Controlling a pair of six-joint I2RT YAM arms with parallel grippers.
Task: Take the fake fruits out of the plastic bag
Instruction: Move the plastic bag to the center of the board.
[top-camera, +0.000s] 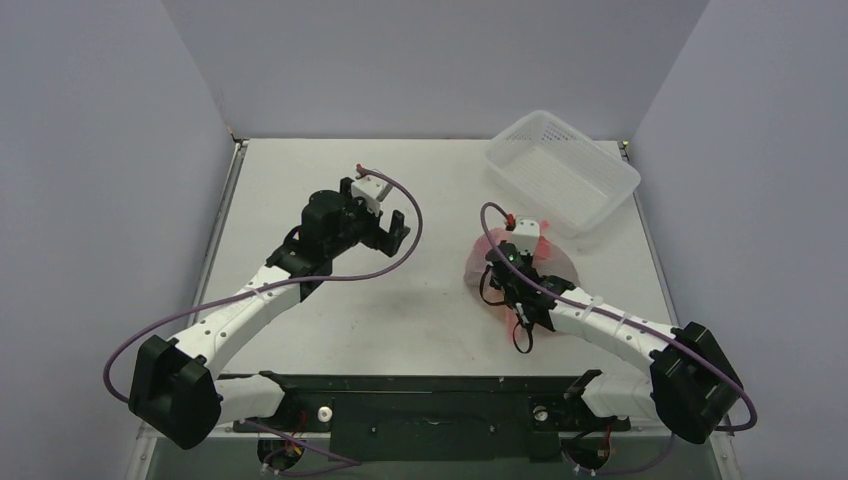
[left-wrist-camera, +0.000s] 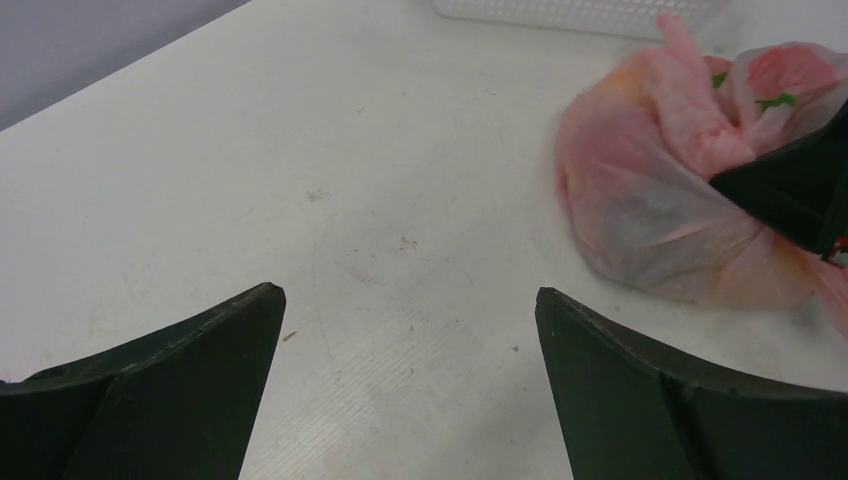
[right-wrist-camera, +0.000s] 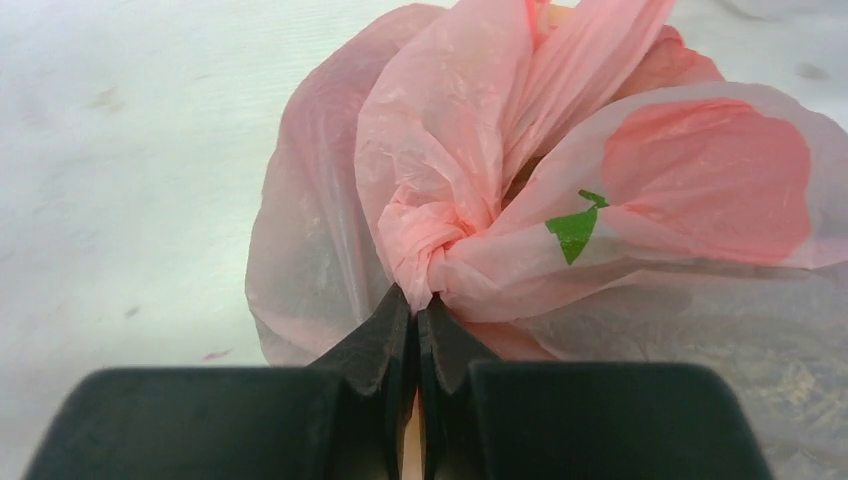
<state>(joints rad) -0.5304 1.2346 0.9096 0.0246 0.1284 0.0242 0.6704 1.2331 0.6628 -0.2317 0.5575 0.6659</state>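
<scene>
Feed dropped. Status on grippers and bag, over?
Right gripper shut on the plastic bag at its knot. Left gripper open, clear of it. Bag tied, contents inside. No obstruction.

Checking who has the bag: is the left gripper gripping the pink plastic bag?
No, the left gripper stands open over the table, apart from the pink plastic bag.

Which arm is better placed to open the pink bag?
Right: the right gripper is shut on the plastic bag by its knot; the left gripper hangs open over the table, apart from it.
</scene>
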